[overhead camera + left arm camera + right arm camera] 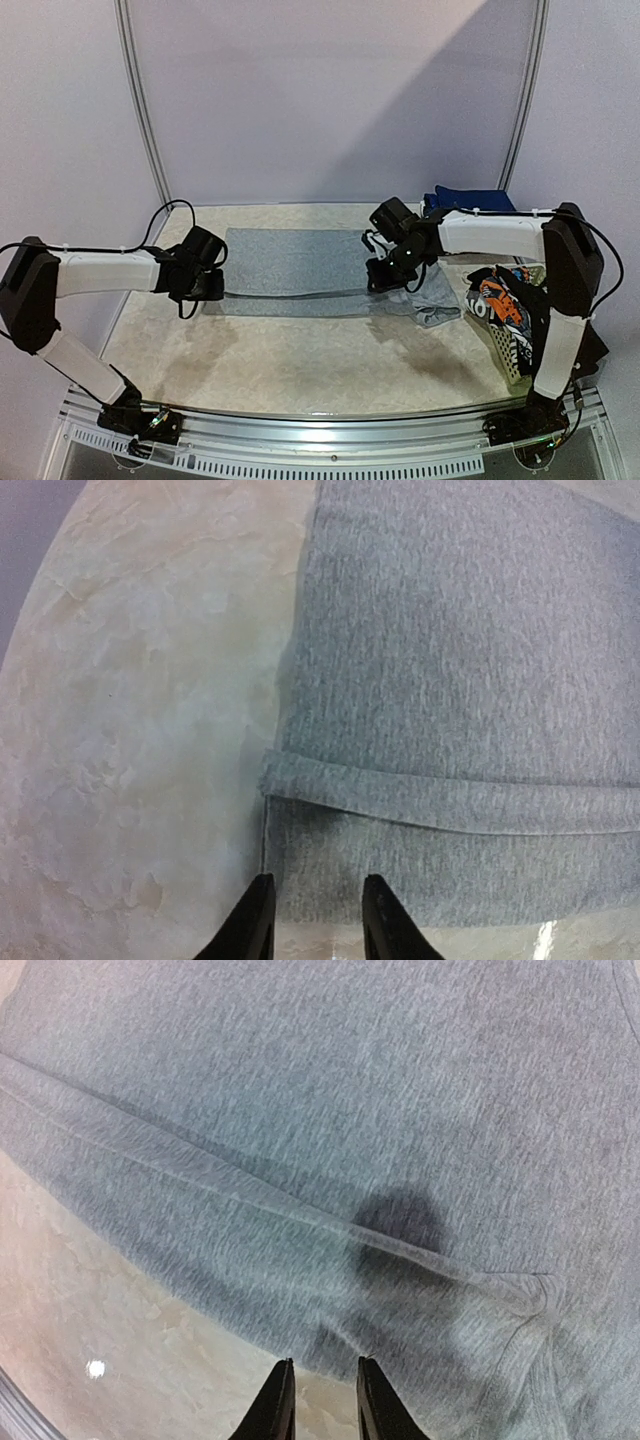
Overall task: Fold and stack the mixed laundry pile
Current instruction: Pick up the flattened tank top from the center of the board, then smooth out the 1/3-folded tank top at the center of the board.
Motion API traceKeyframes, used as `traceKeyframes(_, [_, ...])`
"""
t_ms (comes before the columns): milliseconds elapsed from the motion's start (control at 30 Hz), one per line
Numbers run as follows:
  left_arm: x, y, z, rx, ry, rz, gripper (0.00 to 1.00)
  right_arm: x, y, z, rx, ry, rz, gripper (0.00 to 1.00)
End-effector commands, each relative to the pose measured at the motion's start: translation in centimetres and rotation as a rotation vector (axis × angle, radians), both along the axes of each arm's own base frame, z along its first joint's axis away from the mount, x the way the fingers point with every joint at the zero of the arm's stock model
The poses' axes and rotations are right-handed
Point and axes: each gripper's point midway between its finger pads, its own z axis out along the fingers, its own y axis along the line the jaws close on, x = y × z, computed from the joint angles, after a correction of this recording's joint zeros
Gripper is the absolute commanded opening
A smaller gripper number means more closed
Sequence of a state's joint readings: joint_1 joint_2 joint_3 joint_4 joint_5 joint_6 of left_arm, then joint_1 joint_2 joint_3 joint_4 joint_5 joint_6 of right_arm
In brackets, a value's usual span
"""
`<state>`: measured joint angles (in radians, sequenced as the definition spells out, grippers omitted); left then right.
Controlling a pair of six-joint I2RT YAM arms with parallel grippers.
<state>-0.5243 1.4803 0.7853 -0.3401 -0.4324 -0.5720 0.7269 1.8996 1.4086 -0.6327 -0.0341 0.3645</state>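
A grey shirt (pixel 300 270) lies flat on the table, with a folded layer over its near part (pixel 450 800). My left gripper (pixel 212 288) hovers at the shirt's left near corner; in the left wrist view (pixel 318 905) its jaws stand apart over the hem with nothing between them. At the shirt's right end is my right gripper (pixel 382 280). The right wrist view shows it (pixel 322 1390) narrowly open above the near edge, holding nothing. Orange-black-white printed garments (pixel 500 300) fill the basket. Navy blue pieces (pixel 470 198) sit at the back right.
A white lattice basket (pixel 512 362) stands at the right edge beside the right arm's base. Part of the grey shirt's sleeve (pixel 438 305) trails toward it. The marbled tabletop (pixel 300 360) stretches in front of the shirt.
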Motion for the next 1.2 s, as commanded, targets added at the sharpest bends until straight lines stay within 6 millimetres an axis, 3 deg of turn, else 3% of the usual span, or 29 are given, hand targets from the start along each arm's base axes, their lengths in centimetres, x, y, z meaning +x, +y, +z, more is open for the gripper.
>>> traceKeyframes(0, [0.0, -1.9, -1.4, -0.029, 0.025, -0.052, 0.27, 0.4, 1.1, -2.3, 0.037, 0.043, 0.025, 0.22])
traceKeyframes(300, [0.6, -3.3, -3.5, -0.046, 0.058, -0.083, 0.24, 1.8, 1.0, -3.8, 0.01, 0.054, 0.009, 0.19])
traceKeyframes(833, [3.4, -3.5, -4.6, 0.013, 0.05, -0.078, 0.24, 4.7, 0.0, -5.7, -0.022, 0.07, -0.029, 0.17])
traceKeyframes(1067, [5.4, -2.2, -4.7, 0.033, 0.038, -0.04, 0.25, 6.8, -0.5, -6.0, -0.017, 0.065, -0.047, 0.17])
traceKeyframes(1167, [6.3, -0.8, -4.9, 0.04, 0.04, -0.002, 0.34, 8.4, -0.8, -6.1, -0.015, 0.05, -0.063, 0.17])
